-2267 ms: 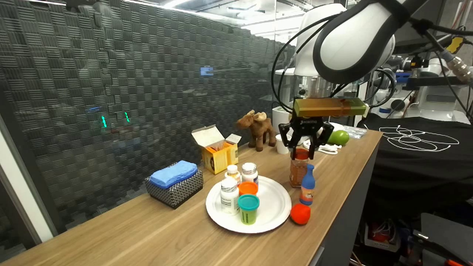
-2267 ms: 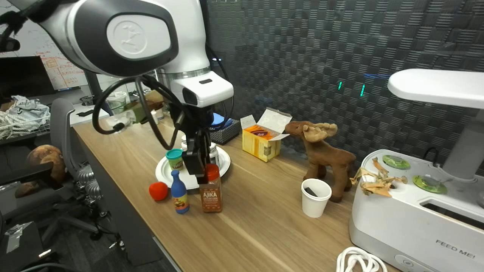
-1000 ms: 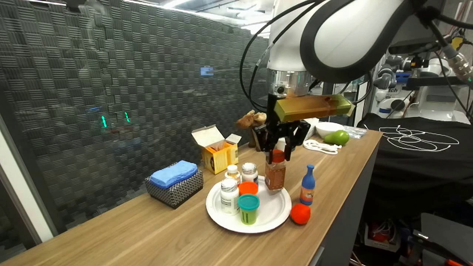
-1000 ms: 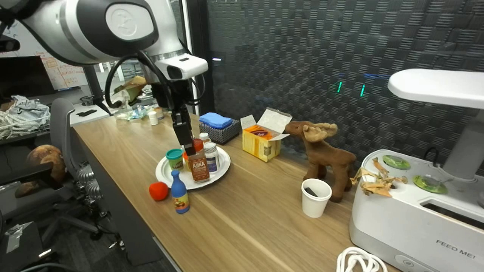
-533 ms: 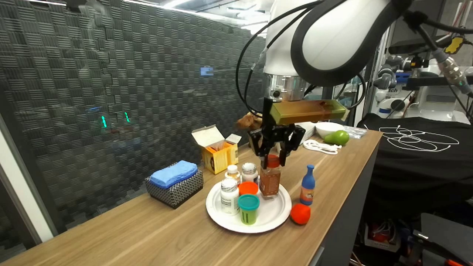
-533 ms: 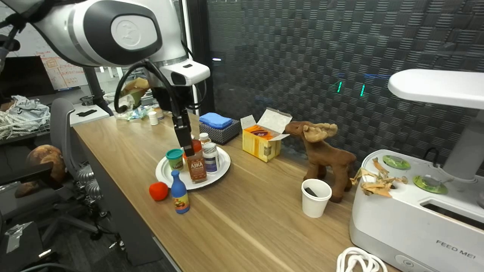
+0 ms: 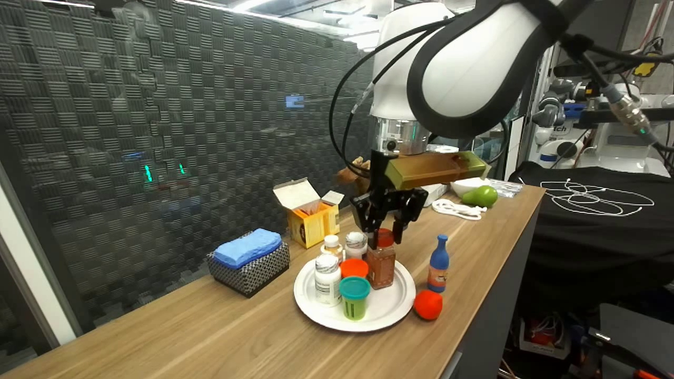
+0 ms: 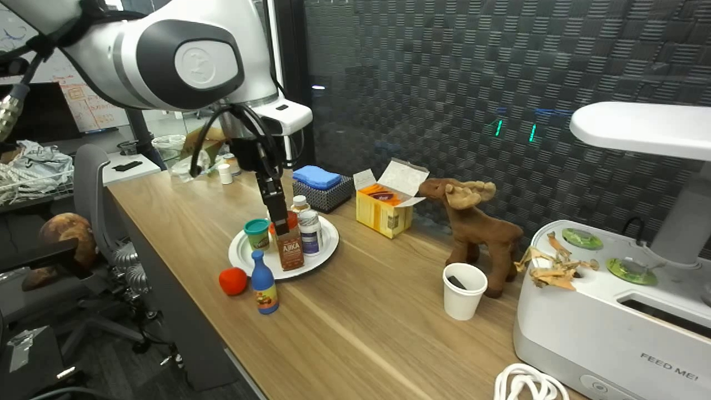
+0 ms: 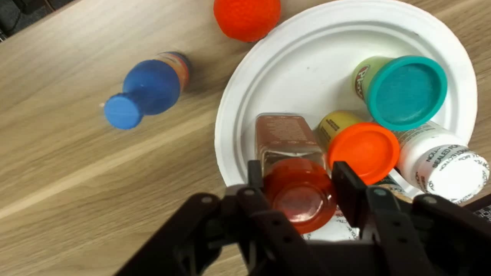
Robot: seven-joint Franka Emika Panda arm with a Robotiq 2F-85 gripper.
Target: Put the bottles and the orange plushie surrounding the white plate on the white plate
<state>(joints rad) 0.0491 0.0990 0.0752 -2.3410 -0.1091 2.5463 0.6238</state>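
Your tool (image 9: 297, 174) is clamped on the red-capped jar (image 8: 291, 254), its long axis roughly upright beneath, over the near side of the white plate (image 8: 330, 245) in an exterior view (base contact you can't tell), so placing it likely wants only straight-down travel.

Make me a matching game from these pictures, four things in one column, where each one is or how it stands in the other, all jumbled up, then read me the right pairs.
Things:
1. Blue bottle
2. Red-capped jar
3. Teal-lidded tub
4. Blue cloth

Places and states:
A. On the white plate, clear of the jaws
B. On top of the patterned box
C. Standing on the wooden table, beside the plate
D. Held between the jaws

Right pairs: 1-C, 2-D, 3-A, 4-B.
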